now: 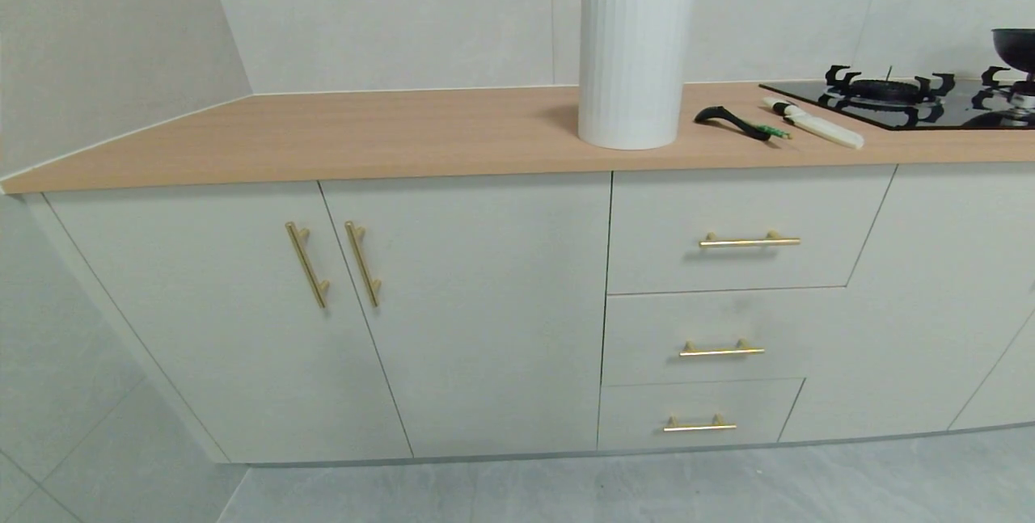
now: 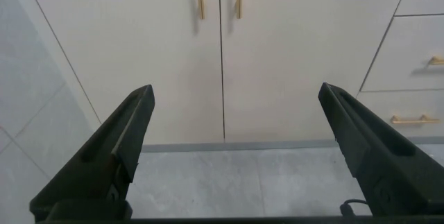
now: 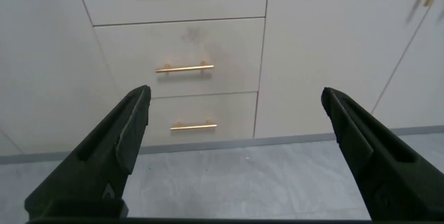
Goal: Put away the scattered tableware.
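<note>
Grippers: left gripper (image 2: 236, 92) and right gripper (image 3: 236, 92) hang low before the cabinet (image 1: 485, 305), jaws wide apart, empty. On the desk (image 1: 364, 131), near the front edge toward its right end, lie a peeler (image 1: 732, 120) and a white utensil (image 1: 813, 124), beside a ribbed holder (image 1: 635, 66). Both judged light, stiff, slim; take each mid-handle.

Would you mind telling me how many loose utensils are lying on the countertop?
2. A black-handled utensil lies just right of the white container; a white utensil lies beside it, nearer the stove. The container could hide others.
</note>
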